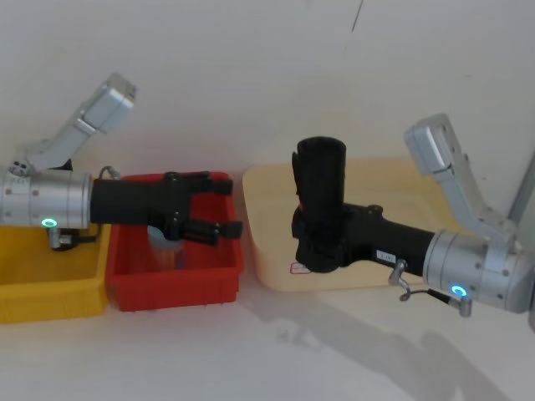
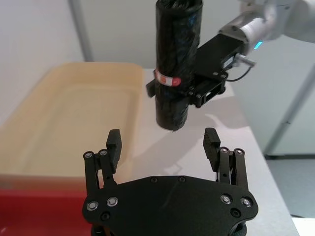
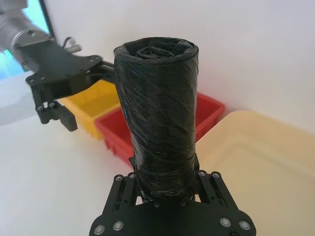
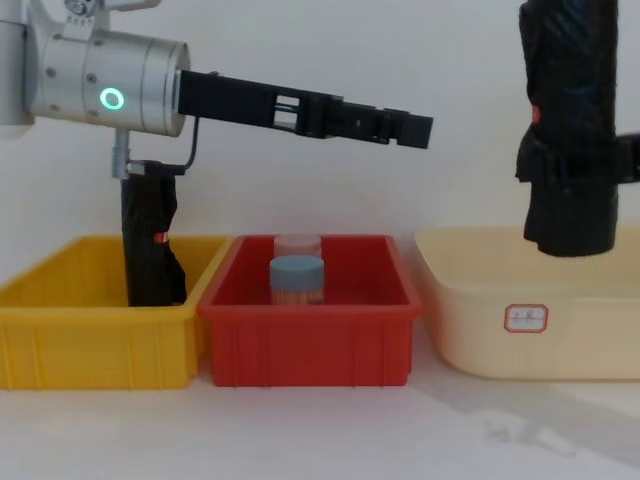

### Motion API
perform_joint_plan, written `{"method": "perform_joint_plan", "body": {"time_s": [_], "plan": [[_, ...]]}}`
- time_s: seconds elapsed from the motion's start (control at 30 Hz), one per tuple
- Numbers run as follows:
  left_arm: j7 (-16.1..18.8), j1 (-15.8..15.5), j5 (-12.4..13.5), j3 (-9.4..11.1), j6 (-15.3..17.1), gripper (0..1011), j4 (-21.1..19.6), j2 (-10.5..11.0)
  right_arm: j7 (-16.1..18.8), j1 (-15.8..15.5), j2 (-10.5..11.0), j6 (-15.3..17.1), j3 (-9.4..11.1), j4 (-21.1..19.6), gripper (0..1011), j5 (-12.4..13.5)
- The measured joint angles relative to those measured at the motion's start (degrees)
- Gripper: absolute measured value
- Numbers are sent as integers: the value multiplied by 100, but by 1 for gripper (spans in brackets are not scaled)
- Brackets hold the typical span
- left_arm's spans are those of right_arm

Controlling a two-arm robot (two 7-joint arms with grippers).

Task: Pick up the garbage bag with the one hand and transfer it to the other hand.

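Found the yellow bin (image 4: 100,340) nearest, at the left front. Saw a slimmer black roll (image 4: 150,245) standing upright inside it, toward its right wall.

Traced the left gripper (image 1: 219,203) next, reaching out level from the silver joint with the green ring light. Found it high over the red bin (image 4: 305,345), fingers (image 2: 114,142) spread wide apart and holding nothing. Saw them pointed rightward at the garbage bag, near it but with a clear gap between.

Noted the red bin just beside the yellow one. Spotted a small jar (image 4: 297,280) with a grey-blue lid resting on its floor.

Came then to the cream tub (image 4: 470,320), right of the red bin.

Found the garbage bag (image 1: 322,180) held upright in the air at that tub's left end. Saw its lower end hanging free, touching nothing beneath. Made out a red-and-white label band (image 2: 167,78) round its middle from the left wrist view.

Saw the right gripper (image 1: 311,238) clamped on the bag's lower half, just under the band. Followed its arm back rightward to the silver joint with the blue ring light.
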Motion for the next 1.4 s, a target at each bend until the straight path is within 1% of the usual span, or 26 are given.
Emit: {"method": "perform_joint_plan", "body": {"time_s": [0.07, 0.13, 0.23, 0.27, 0.3, 0.33, 0.4, 0.43, 0.47, 0.5, 0.53, 0.57, 0.63, 0.67, 0.73, 0.77, 0.8, 0.87, 0.9, 1.07, 1.17, 1.2, 1.23, 1.27, 1.3, 1.4], "plan": [[190, 82, -6, -50, 34, 1000, -136, 80, -70, 49, -47, 7, -13, 22, 502, -15], [412, 167, -14, -107, 70, 1000, -284, 167, -197, 111, -114, 19, -24, 53, 503, -50], [632, 251, -22, -162, 102, 1000, -417, 241, -396, 207, -231, 30, -42, 103, 503, -115], [768, 308, -26, -198, 122, 1000, -508, 290, -443, 233, -263, 34, -47, 117, 503, -133], [833, 335, -28, -214, 132, 1000, -553, 315, -550, 290, -339, 44, -59, 151, 503, -179], [992, 407, -31, -256, 153, 1000, -658, 373, -597, 316, -374, 46, -64, 161, 503, -194], [1130, 464, -34, -293, 172, 1000, -746, 419, -720, 374, -444, 51, -75, 204, 503, -245], [1201, 491, -35, -310, 181, 1000, -790, 440, -830, 450, -535, 56, -91, 261, 503, -293], [1357, 563, -38, -356, 199, 1000, -892, 492, -901, 482, -574, 59, -99, 288, 503, -326], [1405, 595, -39, -374, 206, 1000, -937, 515, -1015, 555, -659, 64, -116, 351, 503, -380], [1564, 653, -41, -409, 226, 1000, -1019, 557, -1015, 555, -659, 64, -116, 351, 503, -380], [1634, 682, -42, -428, 233, 1000, -1059, 578, -1125, 648, -763, 65, -137, 432, 503, -437], [1796, 755, -44, -469, 251, 1000, -1158, 624, -1299, 778, -897, 66, -174, 569, 503, -535], [1937, 825, -45, -513, 266, 1000, -1254, 671, -1344, 836, -956, 66, -193, 616, 503, -564], [2071, 885, -46, -552, 279, 1000, -1332, 709, -1494, 968, -1081, 65, -236, 782, 503, -664], [2140, 919, -46, -572, 285, 1000, -1374, 729, -1534, 1009, -1122, 64, -250, 830, 503, -693], [2306, 981, -47, -609, 300, 1000, -1450, 764, -1570, 1065, -1172, 64, -269, 893, 503, -720], [2440, 1050, -47, -650, 310, 1000, -1534, 802, -1679, 1183, -1279, 61, -310, 1047, 503, -804], [2605, 1114, -48, -686, 321, 1000, -1607, 835, -1721, 1218, -1312, 60, -323, 1095, 503, -840], [3101, 1352, -41, -839, 355, 1000, -1865, 941, -1909, 1466, -1528, 48, -410, 1463, 503, -1005], [3301, 1443, -33, -900, 366, 1000, -1957, 972, -1983, 1573, -1624, 42, -450, 1632, 503, -1081], [3461, 1506, -22, -939, 372, 1000, -2015, 991, -2002, 1599, -1646, 41, -461, 1671, 510, -1099], [3461, 1506, -22, -939, 372, 1000, -2015, 991, -2016, 1619, -1662, 40, -467, 1706, 535, -1116], [3590, 1576, -8, -990, 377, 1000, -2083, 1010, -2031, 1644, -1682, 38, -474, 1738, 552, -1129], [3723, 1636, 4, -1034, 383, 1000, -2138, 1026, -2047, 1666, -1701, 36, -481, 1767, 611, -1144], [4010, 1766, 40, -1125, 393, 1000, -2248, 1051, -2103, 1744, -1771, 28, -510, 1897, 685, -1201]]}}
